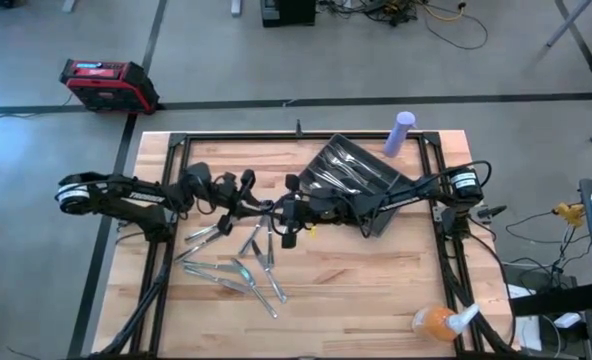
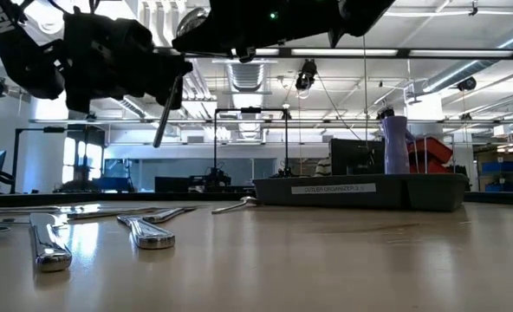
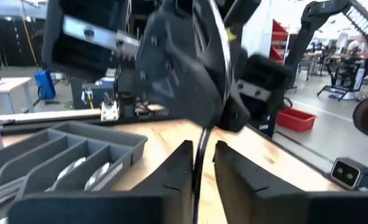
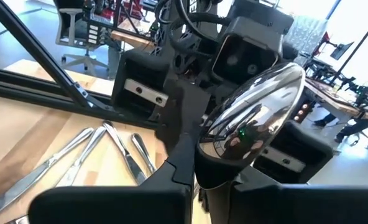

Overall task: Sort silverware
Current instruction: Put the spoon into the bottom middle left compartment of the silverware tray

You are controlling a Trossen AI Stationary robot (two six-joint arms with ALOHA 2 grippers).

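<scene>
We saw both pincers meet mid-desk: right pincer (image 4: 202,177) pinching spoon (image 4: 252,124), left pincer (image 3: 201,163) clamped on its handle, likely handover for regrip. Rest of silverware (image 1: 238,268) lay on desk; some in tray (image 1: 371,185).

Dark gripper (image 2: 165,74) up high, slim shiny metal utensil handle (image 2: 166,108) hanging from its jaws. Below jaws: silver cutlery pieces (image 2: 144,232) flat on pale wooden tabletop (image 2: 326,260). Beyond jaws: dark grey compartmented tray (image 2: 365,191).
</scene>
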